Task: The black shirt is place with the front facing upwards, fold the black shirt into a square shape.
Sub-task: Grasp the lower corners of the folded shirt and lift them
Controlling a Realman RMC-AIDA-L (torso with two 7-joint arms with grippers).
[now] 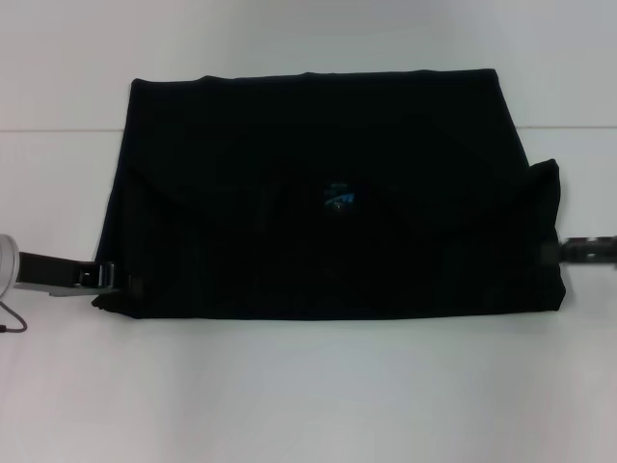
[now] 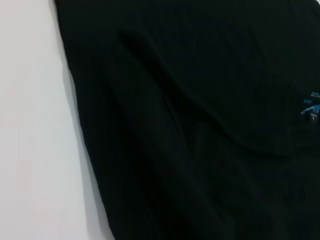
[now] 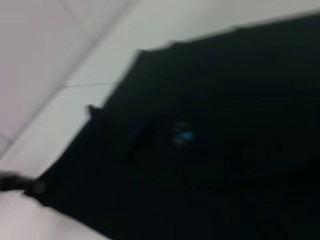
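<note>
The black shirt point(image 1: 328, 193) lies on the white table point(image 1: 308, 386) as a wide rectangle, sleeves folded in, with its small blue neck label point(image 1: 338, 199) near the middle. My left gripper point(image 1: 123, 283) sits at the shirt's near left corner, touching the fabric edge. My right gripper point(image 1: 557, 252) is at the shirt's right edge, where the cloth stands up slightly. The left wrist view is filled by the black shirt point(image 2: 200, 125), with the label point(image 2: 311, 107) at one side. The right wrist view shows the shirt point(image 3: 225, 150), its label point(image 3: 184, 135) and, far off, the left gripper point(image 3: 20, 184).
White tabletop surrounds the shirt, with a broad bare strip along the near edge point(image 1: 308, 405). A faint seam line point(image 1: 58, 130) crosses the table behind the shirt. A thin cable point(image 1: 13, 318) hangs below the left arm.
</note>
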